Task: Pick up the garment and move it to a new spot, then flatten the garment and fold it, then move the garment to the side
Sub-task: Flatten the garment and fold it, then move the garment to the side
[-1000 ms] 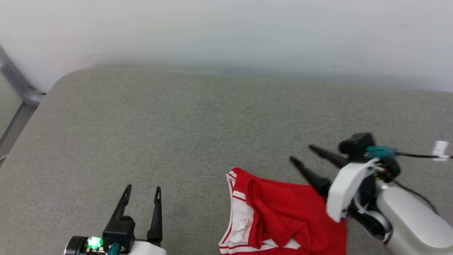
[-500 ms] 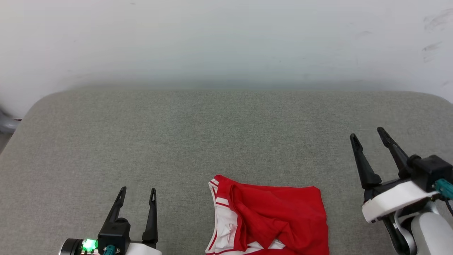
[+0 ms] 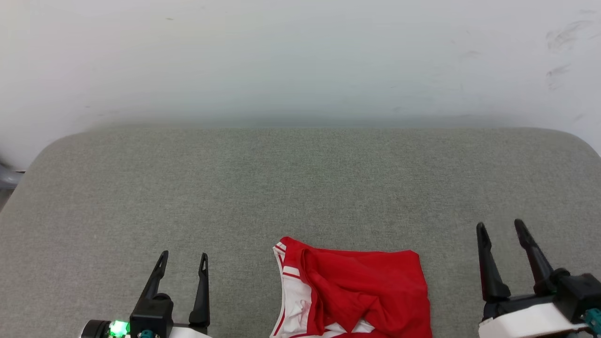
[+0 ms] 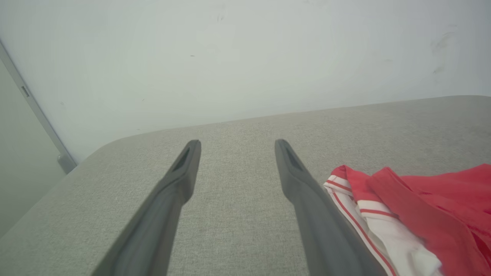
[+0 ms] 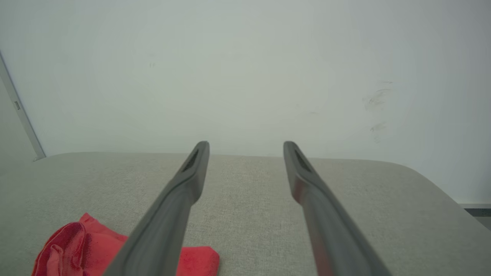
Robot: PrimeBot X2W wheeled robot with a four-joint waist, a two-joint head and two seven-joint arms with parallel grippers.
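The garment [image 3: 357, 291], a red jersey with white, red-striped trim, lies folded into a compact bundle at the near middle of the grey cushion [image 3: 300, 188]. Its lower part runs off the bottom of the head view. My left gripper [image 3: 183, 257] is open at the lower left, a hand's width left of the garment, empty. My right gripper [image 3: 500, 226] is open at the lower right, apart from the garment's right edge, also empty. The left wrist view has the garment [image 4: 414, 214] just right of my left gripper [image 4: 237, 142]. The right wrist view has the garment [image 5: 88, 249] at lower left of my right gripper [image 5: 245, 144].
A pale wall [image 3: 300, 61] rises directly behind the cushion. The cushion's rounded corners show at far left [image 3: 51, 145] and far right [image 3: 577, 138]. A grey metal frame piece [image 4: 34, 111] stands beyond the left edge.
The head camera has shifted, so the whole picture moved. My right gripper has swung away from the garment to the right and drawn back, fingers now pointing up. The left gripper holds still.
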